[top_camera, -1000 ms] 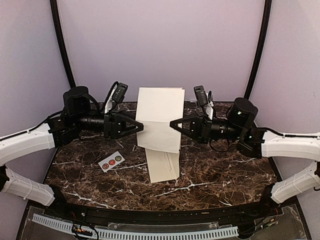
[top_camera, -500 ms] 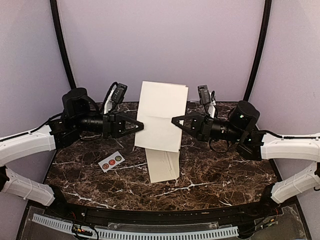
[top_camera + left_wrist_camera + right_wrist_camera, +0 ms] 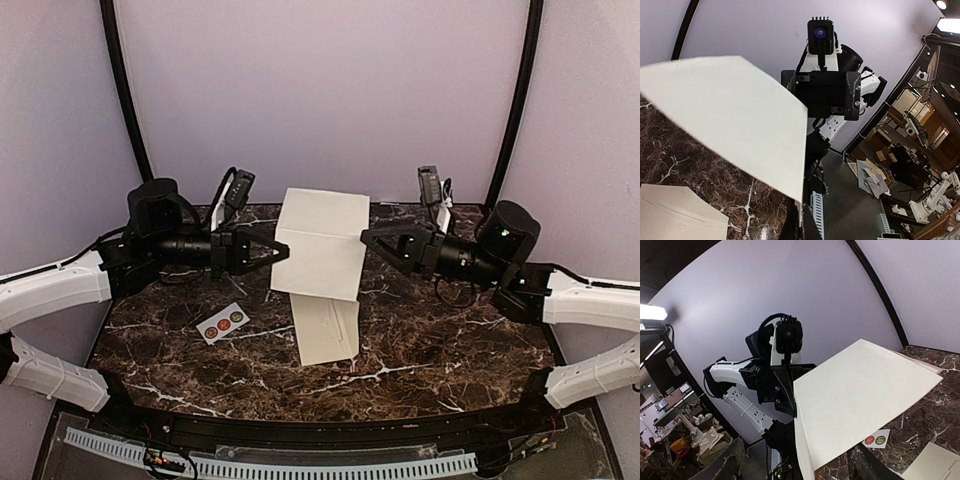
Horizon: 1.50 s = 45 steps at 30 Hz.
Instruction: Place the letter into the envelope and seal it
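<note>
Letter [image 3: 322, 245], a folded cream sheet, is held aloft above the marble table [image 3: 450, 340] by the left gripper [image 3: 285, 252] clamped on its left edge, the envelope [image 3: 328, 335] is laid flat beneath it, and the right gripper [image 3: 364, 239] is seen with jaws parted wide at its right edge.

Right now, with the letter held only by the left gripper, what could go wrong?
The letter hangs from one edge in the left gripper, so it may sag or swing. The open right gripper sits close to its free edge and could knock it. The envelope lies loose underneath and may slide.
</note>
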Each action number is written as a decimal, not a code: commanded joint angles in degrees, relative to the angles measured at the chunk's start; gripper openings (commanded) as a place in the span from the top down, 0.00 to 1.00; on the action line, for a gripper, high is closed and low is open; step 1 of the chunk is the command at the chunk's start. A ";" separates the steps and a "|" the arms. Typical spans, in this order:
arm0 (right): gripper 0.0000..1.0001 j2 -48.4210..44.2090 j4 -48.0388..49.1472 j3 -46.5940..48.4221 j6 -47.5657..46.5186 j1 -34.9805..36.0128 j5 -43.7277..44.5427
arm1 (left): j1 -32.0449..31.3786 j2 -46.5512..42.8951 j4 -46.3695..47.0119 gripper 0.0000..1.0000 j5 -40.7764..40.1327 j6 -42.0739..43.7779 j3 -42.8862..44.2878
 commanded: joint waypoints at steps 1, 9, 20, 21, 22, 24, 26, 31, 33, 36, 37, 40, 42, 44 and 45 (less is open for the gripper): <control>0.26 -6.95 -8.03 -0.27 -4.75 -0.43 7.52 | -0.28 -1.64 -6.16 1.00 -2.33 3.93 -0.05; 0.14 -9.16 -25.42 7.45 -15.28 -0.49 8.47 | -0.30 -1.33 -11.70 1.00 0.53 6.63 0.56; 0.40 5.12 -43.46 21.28 -24.51 3.54 0.17 | -0.54 0.17 -16.43 1.00 5.15 8.36 2.35; 0.41 6.11 -44.14 21.87 -24.98 3.93 -0.20 | -0.67 0.33 -16.47 1.00 5.23 8.48 2.48; 0.42 6.98 -44.78 22.57 -25.38 4.35 -0.52 | -0.70 0.37 -17.18 1.00 5.42 8.63 2.62; 0.44 8.62 -46.02 23.67 -26.26 5.02 -1.00 | -0.78 0.67 -18.00 1.00 5.76 8.75 2.74; 0.48 9.96 -46.55 24.34 -26.57 5.37 -1.78 | -0.90 1.02 -18.24 1.00 6.17 8.77 2.76; 0.56 11.15 -44.74 23.78 -26.07 6.00 -3.47 | -1.11 1.39 -17.89 1.00 6.88 8.74 2.94; 0.57 11.51 -44.31 23.56 -25.97 6.02 -3.76 | -1.23 1.57 -17.86 1.00 7.12 8.77 3.08; 0.58 11.96 -43.89 23.37 -25.87 6.10 -4.02 | -1.52 2.19 -17.84 1.00 7.79 8.77 3.33; 0.58 12.18 -43.83 23.37 -25.87 6.10 -4.14 | -1.62 2.27 -17.99 1.00 8.13 8.94 3.47; 0.58 12.47 -43.91 23.73 -25.95 6.13 -4.12 | -2.03 2.65 -18.48 1.00 8.57 9.26 3.71; 0.58 12.71 -43.92 23.89 -26.05 6.10 -4.60 | -2.23 2.76 -18.91 1.00 8.50 9.55 3.91; 0.60 12.89 -43.92 24.14 -26.18 6.13 -5.23 | -2.31 2.66 -18.99 1.00 8.35 9.71 4.01; 0.60 13.04 -44.00 24.23 -26.27 6.10 -5.55 | -2.28 2.63 -18.94 1.00 8.24 9.80 4.01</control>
